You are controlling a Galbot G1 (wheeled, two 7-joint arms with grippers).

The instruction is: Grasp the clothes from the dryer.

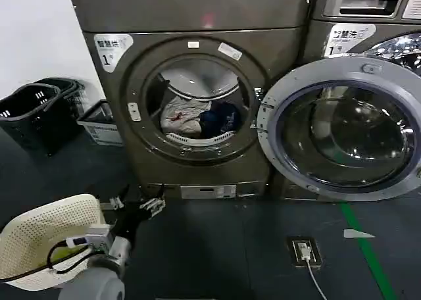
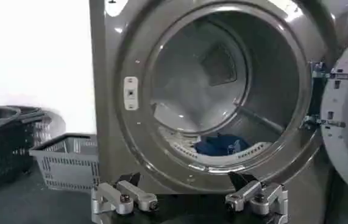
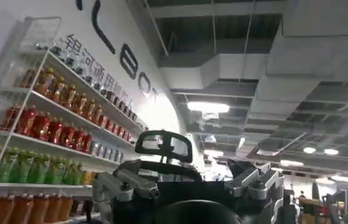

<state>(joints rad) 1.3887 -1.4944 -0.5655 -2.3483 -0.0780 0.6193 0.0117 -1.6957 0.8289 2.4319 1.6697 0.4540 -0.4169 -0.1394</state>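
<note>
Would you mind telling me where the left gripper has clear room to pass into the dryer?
The upper porthole of the bronze-grey dryer is free, between the rim and the steel drum's back wall. Low down it is crowded: the whitish-grey and navy clothes heap behind the lip. The open left gripper waits below the opening.

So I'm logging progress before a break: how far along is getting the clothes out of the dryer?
Early stage. Done: the dryer door stands open. In hand: the left tool, open and empty, is low in front of the porthole, outside the drum. Left: reach in and grasp the clothes, which lie in the drum. The right tool points away at shelves.
</note>
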